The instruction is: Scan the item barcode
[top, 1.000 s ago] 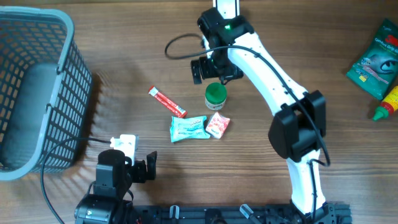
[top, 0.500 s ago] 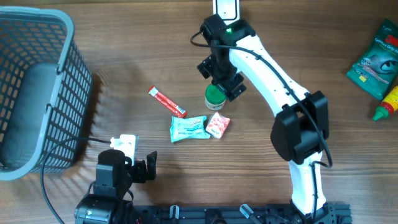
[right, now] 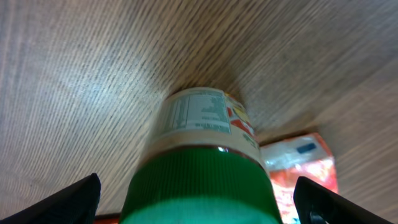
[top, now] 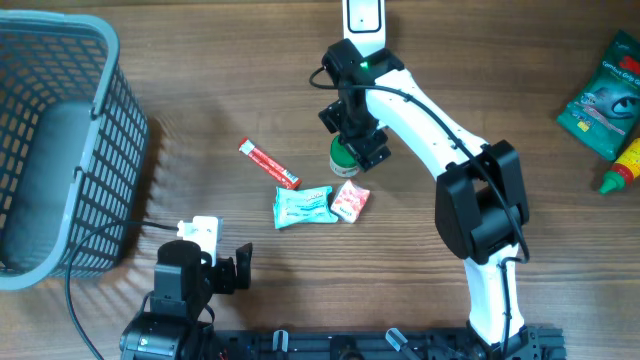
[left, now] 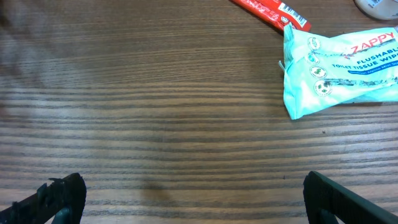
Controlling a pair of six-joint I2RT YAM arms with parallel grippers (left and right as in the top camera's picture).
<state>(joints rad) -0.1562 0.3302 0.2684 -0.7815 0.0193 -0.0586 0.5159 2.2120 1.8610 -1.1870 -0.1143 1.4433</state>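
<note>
Wood table (top: 200, 90). Grey basket (top: 105, 150) at left edge. Right gripper (top: 354, 143) mid-table, jaws wide apart, straddling upright green-lidded jar (right: 202, 124); contact unclear. Left gripper (left: 202, 202) at near edge, jaws apart, holding nothing. Wipes pack (top: 302, 205) near-left of jar, touching pink sachet (top: 350, 200); red stick (top: 268, 164) further left.

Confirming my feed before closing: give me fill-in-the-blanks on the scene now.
The jar under the right pincer has a ____ lid. That pincer and the left pincer both stand ____. The basket sits on the ____ arm's side. The teal pack reads flushable tissue ____.
Missing: green; open; left; wipes.
</note>
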